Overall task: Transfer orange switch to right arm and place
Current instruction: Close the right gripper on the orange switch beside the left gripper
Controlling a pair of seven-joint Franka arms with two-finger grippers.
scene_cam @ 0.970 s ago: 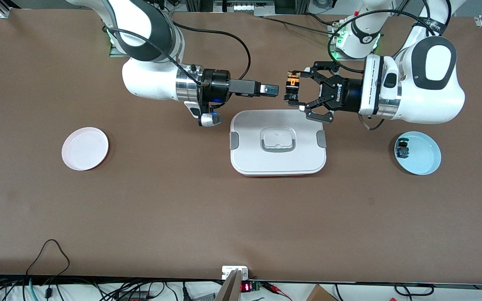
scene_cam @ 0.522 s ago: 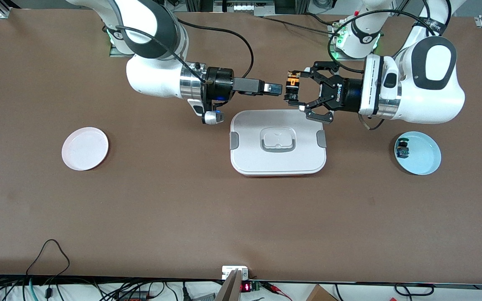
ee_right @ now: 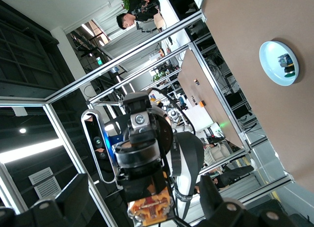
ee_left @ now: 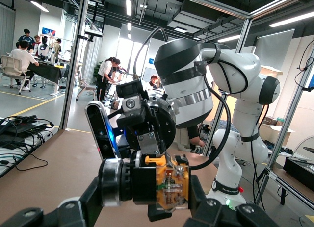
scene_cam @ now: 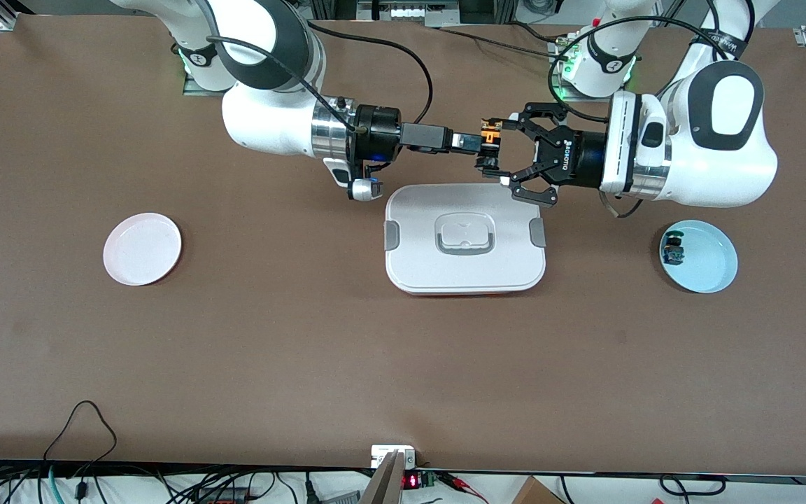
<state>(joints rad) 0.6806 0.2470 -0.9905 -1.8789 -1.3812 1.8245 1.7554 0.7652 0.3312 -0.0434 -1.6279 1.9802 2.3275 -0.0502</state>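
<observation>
While the two arms met in mid-air over the surface, the left end effector (scene_cam: pixel 492 150) was clamped on the orange switch (scene_cam: pixel 489 136), holding it out sideways so its free end faced the other arm. The right end effector (scene_cam: pixel 469 143) stood wide, its slim fingers level with the switch and just beside it, apparently touching or about to straddle it; no grip by the right arm was visible. From the left wrist view the switch (ee_left: pixel 169 183) sat crosswise between the black fingers, with the right arm's tool directly ahead of it. Both end effectors hung above the edge of the white lidded box (scene_cam: pixel 465 238). Judged step: the handover, with closing and release yet to come. A pink plate (scene_cam: pixel 142 248) lay toward the right arm's end, probably the drop spot. A blue plate (scene_cam: pixel 707 262) holding a second switch (scene_cam: pixel 672 250) lay below the left arm.
</observation>
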